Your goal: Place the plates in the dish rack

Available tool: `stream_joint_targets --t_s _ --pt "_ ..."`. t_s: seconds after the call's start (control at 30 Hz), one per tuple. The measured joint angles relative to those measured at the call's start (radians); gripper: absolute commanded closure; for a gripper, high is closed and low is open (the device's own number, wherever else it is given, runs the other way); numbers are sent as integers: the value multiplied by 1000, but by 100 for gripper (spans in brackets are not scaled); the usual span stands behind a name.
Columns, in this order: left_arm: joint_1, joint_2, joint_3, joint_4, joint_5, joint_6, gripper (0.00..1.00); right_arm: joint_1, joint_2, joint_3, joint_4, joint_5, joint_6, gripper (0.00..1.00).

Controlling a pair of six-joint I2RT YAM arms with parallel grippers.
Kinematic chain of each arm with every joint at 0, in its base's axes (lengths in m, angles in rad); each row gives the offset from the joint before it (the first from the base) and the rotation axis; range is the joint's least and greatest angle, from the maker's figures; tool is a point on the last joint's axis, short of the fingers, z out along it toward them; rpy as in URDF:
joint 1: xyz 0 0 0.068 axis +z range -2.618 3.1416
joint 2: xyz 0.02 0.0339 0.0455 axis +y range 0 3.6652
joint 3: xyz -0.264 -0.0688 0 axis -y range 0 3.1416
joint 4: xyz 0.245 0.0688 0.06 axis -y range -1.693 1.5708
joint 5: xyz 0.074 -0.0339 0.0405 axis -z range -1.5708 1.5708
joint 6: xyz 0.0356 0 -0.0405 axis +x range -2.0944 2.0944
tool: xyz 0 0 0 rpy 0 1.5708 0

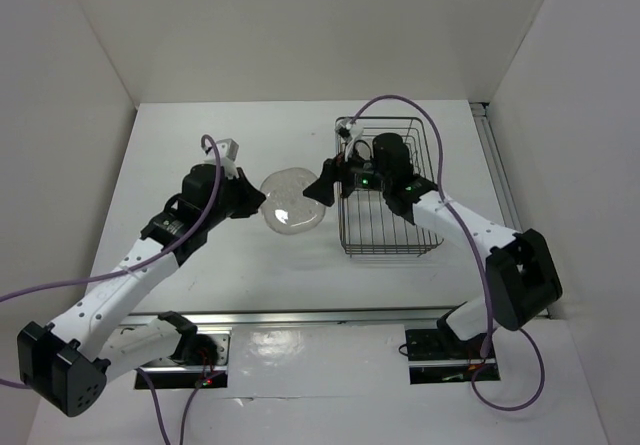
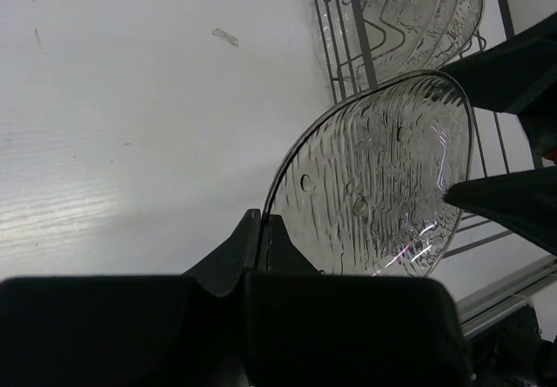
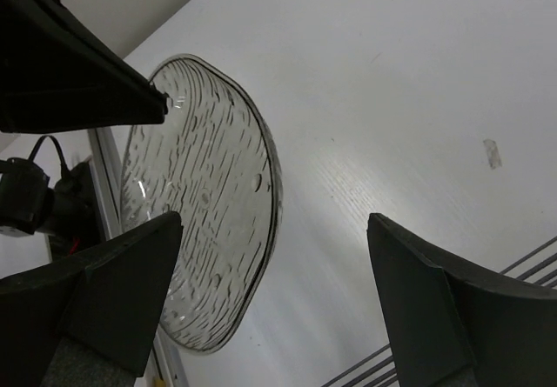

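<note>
The left tool is clenched on the near rim of a clear plate, which it holds tilted over the counter, extending straight ahead of the tool. At the plate's far rim the right tool stands spread and empty. Just behind it is the dish rack, which already holds other plates.
</note>
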Motion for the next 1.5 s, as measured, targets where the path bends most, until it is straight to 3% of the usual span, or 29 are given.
stream_joint_targets --t_s 0.07,0.1,0.13,0.17,0.23,0.27,0.3,0.33,0.37,0.4,0.43,0.6,0.73,0.93,1.2,1.5 --pt "0 -1 -2 6 10 0 100 8 36 8 -1 0 -4 24" --pt "0 -2 -2 10 13 0 100 14 55 10 0 2 -7 69" --pt "0 -3 -2 14 15 0 100 20 70 11 -3 5 -14 95" --pt "0 -3 -2 18 13 4 100 26 80 13 -8 4 -7 100" --pt "6 0 -6 4 -7 21 98 35 84 17 -24 21 12 100" --pt "8 6 -6 6 -14 23 78 39 84 23 -31 38 14 100" --pt "6 12 -6 8 -19 24 41 41 82 27 -40 52 16 100" --pt "6 18 -5 6 -25 22 28 44 77 31 -51 76 18 100" --pt "6 25 -2 1 -25 16 27 47 69 35 -63 117 15 100" --pt "5 33 2 -6 -28 3 19 49 57 40 -83 154 11 100" --pt "3 41 5 -12 -33 -5 0 50 38 42 -98 205 10 100" --pt "9 44 6 -26 -44 -38 0 42 -119 101 -217 490 -14 100" --pt "23 35 6 -31 -52 -42 0 0 -204 232 -297 828 -33 100" --pt "26 32 6 -37 -53 -60 4 -118 -201 296 -365 1223 -59 100" --pt "26 31 6 -47 -22 -64 0 -235 -8 274 -464 1360 -61 100" --pt "26 31 6 -47 19 -65 0 -248 24 250 -486 1389 -64 100"
